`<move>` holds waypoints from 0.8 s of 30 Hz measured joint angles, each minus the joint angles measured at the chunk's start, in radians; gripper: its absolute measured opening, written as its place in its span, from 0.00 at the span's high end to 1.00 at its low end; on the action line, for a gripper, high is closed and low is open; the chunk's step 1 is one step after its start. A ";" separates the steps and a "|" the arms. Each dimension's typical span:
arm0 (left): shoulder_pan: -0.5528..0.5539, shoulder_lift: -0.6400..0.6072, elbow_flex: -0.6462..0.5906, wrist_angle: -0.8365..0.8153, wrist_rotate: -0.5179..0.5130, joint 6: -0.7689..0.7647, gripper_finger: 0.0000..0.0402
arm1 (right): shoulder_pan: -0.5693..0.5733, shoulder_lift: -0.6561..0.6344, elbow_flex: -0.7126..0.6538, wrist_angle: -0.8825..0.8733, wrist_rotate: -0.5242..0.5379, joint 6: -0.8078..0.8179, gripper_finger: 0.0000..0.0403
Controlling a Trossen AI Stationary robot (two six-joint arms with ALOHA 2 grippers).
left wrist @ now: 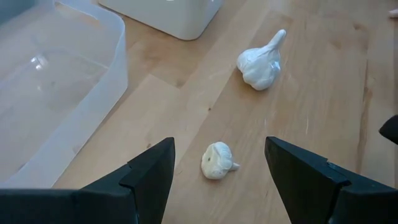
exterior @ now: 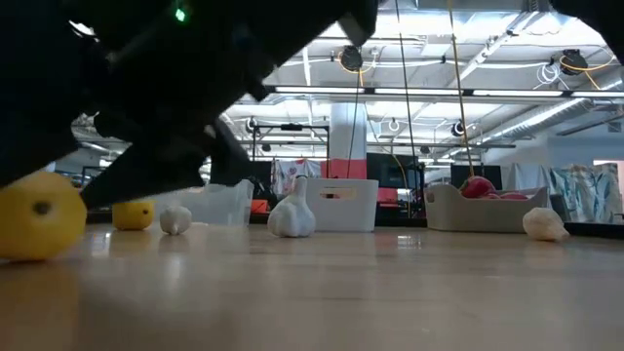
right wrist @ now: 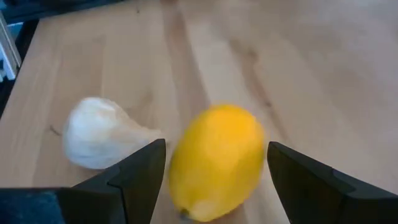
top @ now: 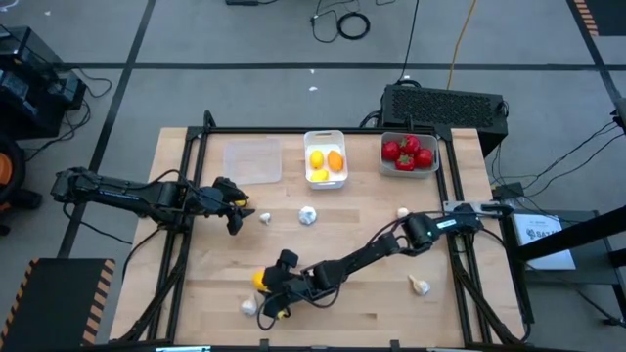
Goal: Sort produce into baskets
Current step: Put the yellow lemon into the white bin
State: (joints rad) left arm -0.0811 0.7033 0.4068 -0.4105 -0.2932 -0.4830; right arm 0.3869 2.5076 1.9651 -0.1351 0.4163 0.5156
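My right gripper (top: 269,288) hangs open near the table's front edge, low over a yellow lemon (right wrist: 217,162) that lies on the wood between its two fingers. A garlic bulb (right wrist: 99,134) lies just beside that lemon. Whether a finger touches the lemon I cannot tell. My left gripper (top: 235,210) waits open at the table's left, with a small garlic bulb (left wrist: 217,160) on the table ahead of its fingers. At the back stand a clear tray (top: 252,159), a white tray (top: 325,142) holding lemons and a grey-white tray (top: 409,171) holding red tomatoes.
More garlic bulbs lie loose on the wood: one in the middle (top: 308,216), one right of centre (top: 403,211), one at the right front (top: 421,286). A black box (top: 445,106) stands behind the table's far edge. Black frame rails run along both sides.
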 joint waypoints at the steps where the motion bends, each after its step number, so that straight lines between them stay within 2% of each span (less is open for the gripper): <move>1: 0.000 0.000 0.000 0.000 0.000 0.001 0.36 | -0.004 0.000 0.000 -0.002 -0.003 0.000 0.33; 7: 0.000 0.000 0.000 0.004 -0.001 0.027 0.36 | -0.025 -0.001 0.004 -0.012 0.029 -0.001 0.33; 17: 0.000 0.000 0.000 0.005 -0.002 0.025 0.36 | -0.048 0.033 0.005 -0.065 -0.013 0.050 0.33; 24: 0.000 0.000 0.000 0.005 -0.005 0.026 0.36 | -0.053 0.032 0.005 -0.074 0.002 0.064 0.33</move>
State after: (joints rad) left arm -0.0811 0.7033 0.4068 -0.4053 -0.2977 -0.4572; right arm 0.3339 2.5397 1.9701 -0.2088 0.4185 0.5797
